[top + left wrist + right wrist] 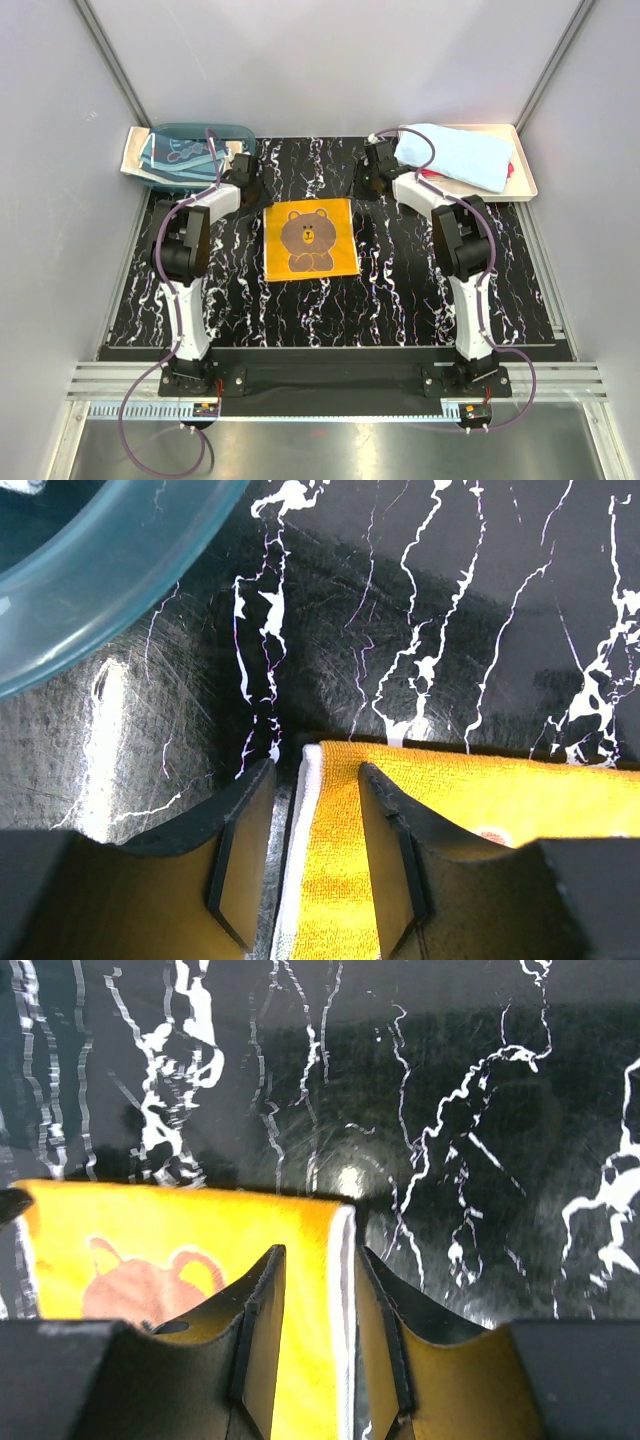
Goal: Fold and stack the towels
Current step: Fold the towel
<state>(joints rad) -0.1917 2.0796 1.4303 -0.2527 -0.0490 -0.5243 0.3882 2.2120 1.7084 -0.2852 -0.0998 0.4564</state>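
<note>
Orange-yellow towel with the brown bear lies flat and spread out mid-bench, bear side up.

Around it:
- A translucent teal basin sits at the far left corner, with a dusty blue towel bunched inside.
- A cream tray sits at the far right corner. A light blue towel is folded on it, and a sliver of red towel shows at its right edge.
- Both containers are apart from the spread cloth, with bare marbled bench between.
- The basin wall is just beside my left end effector, on its outer side. The tray and the light blue towel are close behind my right one.

My left end effector is at the far left corner of the cloth, roughly half open. The outer finger is over bare bench and the inner one over yellow, with the white hem running up the gap between them. Nothing is pinched. I cannot tell whether the tips touch the fabric.

My right end effector is at the far right corner with a narrower gap. The inner finger is over yellow and the outer one is at the hem over the bench. It is not clamped on anything, and contact is unclear here too.
</note>
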